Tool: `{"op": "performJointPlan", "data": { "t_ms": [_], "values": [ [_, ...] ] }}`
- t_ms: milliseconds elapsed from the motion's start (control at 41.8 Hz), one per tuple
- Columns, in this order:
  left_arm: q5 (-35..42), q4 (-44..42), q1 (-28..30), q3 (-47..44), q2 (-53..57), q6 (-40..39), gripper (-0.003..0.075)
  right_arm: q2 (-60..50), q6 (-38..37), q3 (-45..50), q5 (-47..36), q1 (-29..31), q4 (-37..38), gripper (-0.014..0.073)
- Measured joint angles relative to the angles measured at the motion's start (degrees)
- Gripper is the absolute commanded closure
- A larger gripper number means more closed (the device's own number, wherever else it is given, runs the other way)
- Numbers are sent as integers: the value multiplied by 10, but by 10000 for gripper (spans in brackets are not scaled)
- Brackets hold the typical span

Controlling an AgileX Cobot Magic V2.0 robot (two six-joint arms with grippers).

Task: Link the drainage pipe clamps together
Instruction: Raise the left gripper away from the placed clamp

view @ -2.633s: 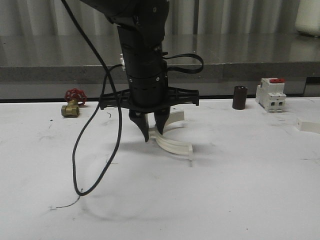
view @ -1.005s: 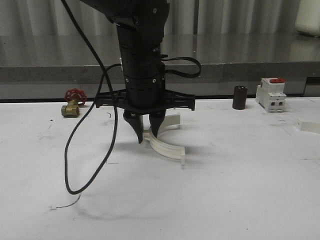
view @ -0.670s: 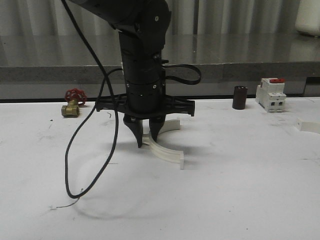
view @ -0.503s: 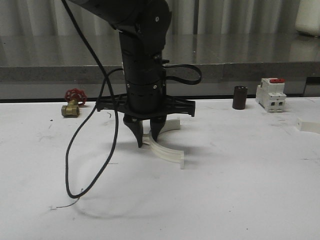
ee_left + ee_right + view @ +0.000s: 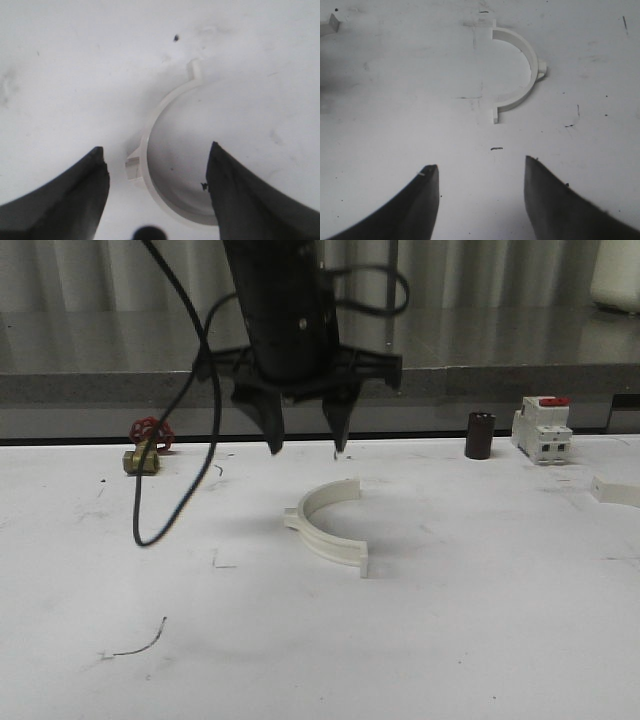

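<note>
One white half-ring drainage pipe clamp [image 5: 328,543] lies flat on the white table, its open side to the right and a small tab on its left. My left gripper [image 5: 306,447] hangs open well above it, with nothing between the fingers. In the left wrist view the clamp [image 5: 159,106] lies on the table below the spread left gripper [image 5: 156,148]. My right gripper [image 5: 481,163] is open and empty over bare table. It sees the same clamp [image 5: 529,57] some way ahead of its fingertips.
A brass valve with a red handwheel [image 5: 147,445] sits at the back left. A dark cylinder [image 5: 480,434] and a white circuit breaker [image 5: 542,428] stand back right. A white piece [image 5: 614,490] lies at the right edge. A black cable [image 5: 160,495] dangles from the left arm.
The left gripper was low and shut on the clamp's left end. It has opened, let the clamp go and risen; the clamp now rests on the table.
</note>
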State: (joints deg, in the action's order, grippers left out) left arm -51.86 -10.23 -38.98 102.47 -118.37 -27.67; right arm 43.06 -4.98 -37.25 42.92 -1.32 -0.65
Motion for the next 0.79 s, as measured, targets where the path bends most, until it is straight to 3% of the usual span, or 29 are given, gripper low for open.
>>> {"op": "performJointPlan", "data": {
  "t_ms": [239, 431, 790],
  "values": [
    [-14, 23, 0, -25, 127, 164, 300, 0, 0, 0, 0, 0, 0, 174],
    [20, 130, 30, -128, 258, 294, 300, 0, 0, 0, 0, 0, 0, 174],
    [89, 161, 56, -355, 520, 335, 300, 0, 0, 0, 0, 0, 0, 174]
  ]
}}
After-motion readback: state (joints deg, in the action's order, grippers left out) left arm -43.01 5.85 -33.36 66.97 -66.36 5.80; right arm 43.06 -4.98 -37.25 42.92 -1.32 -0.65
